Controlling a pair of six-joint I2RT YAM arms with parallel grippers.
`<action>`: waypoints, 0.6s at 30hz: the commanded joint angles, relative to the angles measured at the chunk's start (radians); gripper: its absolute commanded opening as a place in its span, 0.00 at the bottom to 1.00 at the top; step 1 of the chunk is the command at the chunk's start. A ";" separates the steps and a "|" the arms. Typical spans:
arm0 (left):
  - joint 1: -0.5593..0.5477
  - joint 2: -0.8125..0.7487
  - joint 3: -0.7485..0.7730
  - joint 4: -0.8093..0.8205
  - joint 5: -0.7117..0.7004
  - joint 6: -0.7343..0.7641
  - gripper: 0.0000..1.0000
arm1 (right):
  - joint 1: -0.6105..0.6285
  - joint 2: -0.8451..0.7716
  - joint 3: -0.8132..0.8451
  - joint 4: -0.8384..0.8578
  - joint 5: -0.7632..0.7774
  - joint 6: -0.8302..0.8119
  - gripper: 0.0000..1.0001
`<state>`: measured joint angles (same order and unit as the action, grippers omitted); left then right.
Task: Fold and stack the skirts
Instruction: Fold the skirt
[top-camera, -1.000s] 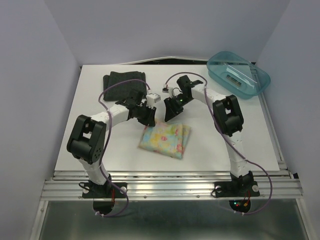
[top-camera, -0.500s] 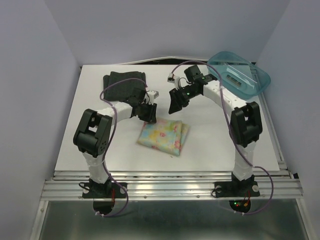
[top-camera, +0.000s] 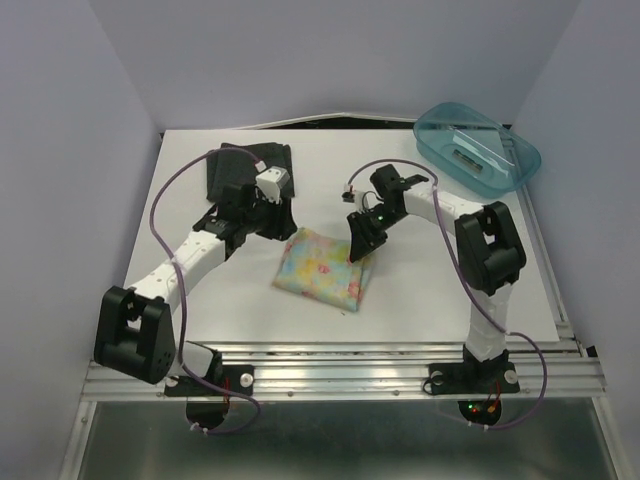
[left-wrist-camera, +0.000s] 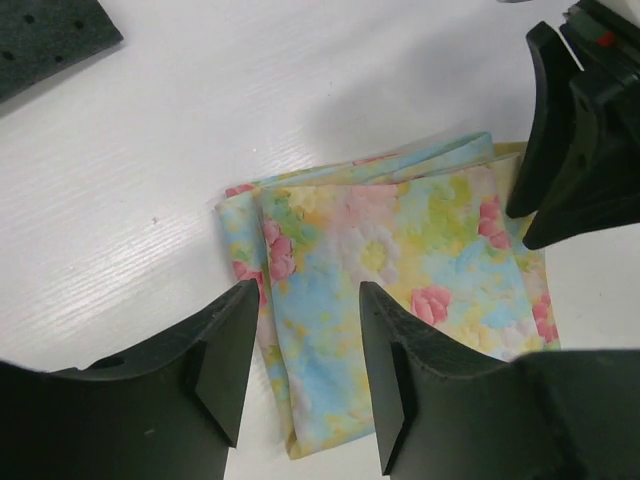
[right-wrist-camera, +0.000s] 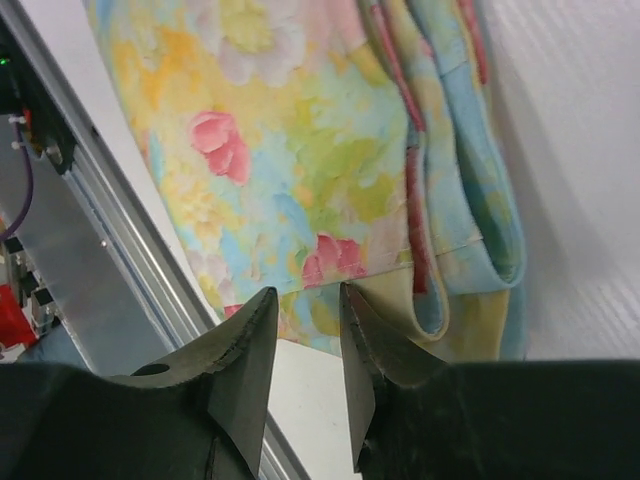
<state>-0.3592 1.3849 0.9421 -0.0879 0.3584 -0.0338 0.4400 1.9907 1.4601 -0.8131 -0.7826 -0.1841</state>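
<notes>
Floral skirt (top-camera: 325, 270) lies folded in a compact rectangle near the table (top-camera: 440, 270) centre, a bit toward 6 o'clock, with its layered fold edges stacked on the side facing the right arm. The dark skirt (top-camera: 225, 172) sits flat at about 10 o'clock from it, well apart and partly under the left arm and its cable, so the two are not yet stacked. Left end effector (left-wrist-camera: 305, 300) hangs over the floral skirt's 9 o'clock edge with its jaws roughly half apart and nothing in them; cloth shows through the gap. It has let go of the skirt and is drawing up and away. Right end effector (right-wrist-camera: 307, 295) is low at the skirt's 2 o'clock corner with only a narrow gap between the jaws and no cloth visibly between them. Whether the tips touch the fabric is hard to say. It is likely there to pin or pinch the loose layers so the fold does not spring open. With both end effectors flanking opposite sides, the setup suggests the left is backing off while the right alone adjusts the floral skirt. The teal bin (top-camera: 520, 160) at the far 1 o'clock corner is not involved.
</notes>
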 joint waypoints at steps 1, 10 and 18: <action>0.046 -0.061 -0.074 0.013 0.005 0.011 0.61 | 0.009 0.019 0.059 0.075 0.075 0.067 0.36; 0.201 -0.050 -0.112 -0.027 0.108 -0.070 0.69 | -0.041 0.121 0.141 0.023 0.468 0.026 0.34; 0.235 -0.090 -0.149 0.026 0.109 -0.142 0.70 | -0.021 0.076 0.324 0.003 0.633 0.104 0.42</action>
<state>-0.1539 1.3342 0.8204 -0.1051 0.4473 -0.1211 0.4118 2.1227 1.7248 -0.8337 -0.3111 -0.1177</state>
